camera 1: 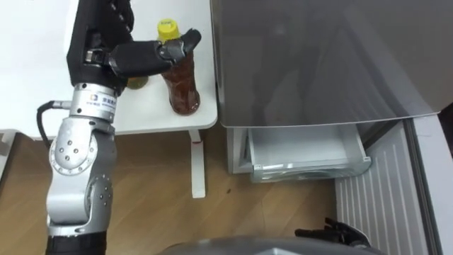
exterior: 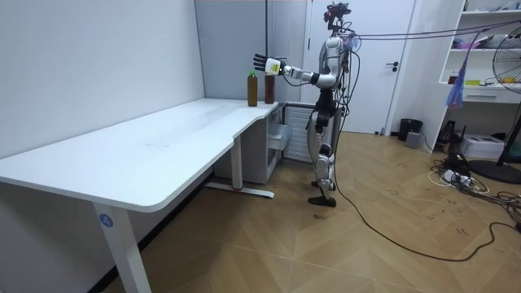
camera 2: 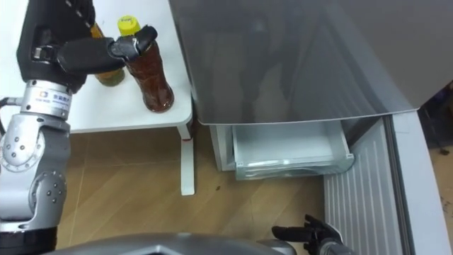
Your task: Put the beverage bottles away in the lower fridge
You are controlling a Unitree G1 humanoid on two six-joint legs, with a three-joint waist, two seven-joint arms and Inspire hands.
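The left hand (camera 1: 133,59) is held wide open, with its thumb over the brown bottle (camera 1: 184,88), which is stood near the right edge of the table (camera 1: 163,119). A second bottle (camera 1: 138,82) is half hidden behind the hand. To the right, the fridge (camera 1: 318,57) drawer (camera 1: 304,152) is pulled out, and the right hand (camera 1: 340,232) is seen near and low, open.

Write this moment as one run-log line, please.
left hand: open, thumb over yellow-capped bottle | bottle: upright on white table | fridge drawer: open | right hand: low

Left hand (exterior: 262,63) over two bottles (exterior: 251,89) on table (exterior: 163,146).
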